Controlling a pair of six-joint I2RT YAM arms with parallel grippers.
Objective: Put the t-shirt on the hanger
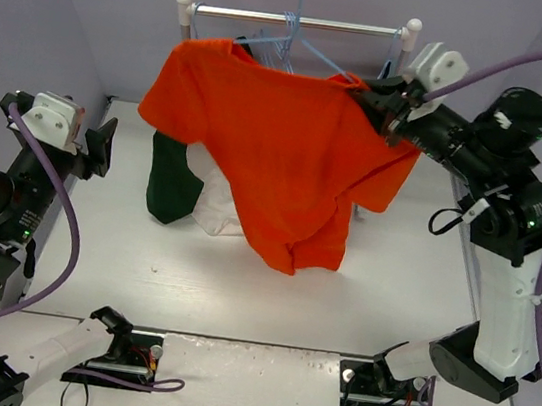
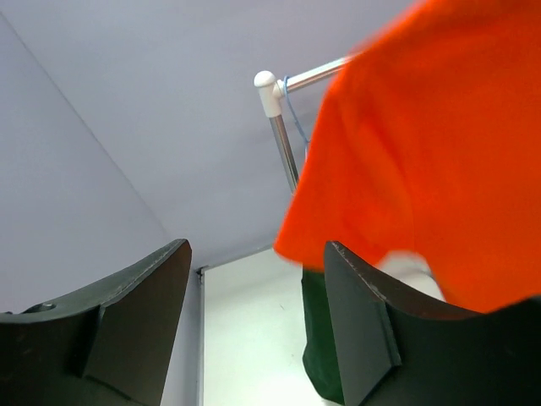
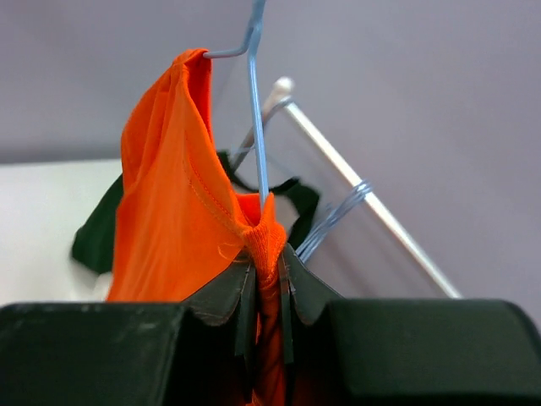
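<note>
The orange-red t-shirt [image 1: 278, 154] hangs in the air in front of the rack, draped over a pale-blue hanger [image 1: 323, 61] whose hook rises above the rail. My right gripper [image 1: 374, 101] is shut on the shirt's right shoulder. In the right wrist view the jaws [image 3: 266, 266] pinch a bunched fold of the t-shirt [image 3: 161, 186], and the hanger wire [image 3: 256, 127] rises straight out of that fold. My left gripper [image 1: 102, 149] stands open at the left, apart from the shirt. The left wrist view shows nothing between its fingers [image 2: 256, 254], with the t-shirt's sleeve [image 2: 423, 144] up to the right.
A metal rack rail [image 1: 296, 22] on white posts crosses the back. Spare blue hangers [image 1: 273, 47] hang on it. A dark green-and-white garment [image 1: 175, 184] hangs behind the shirt's left side. Purple walls close in on both sides.
</note>
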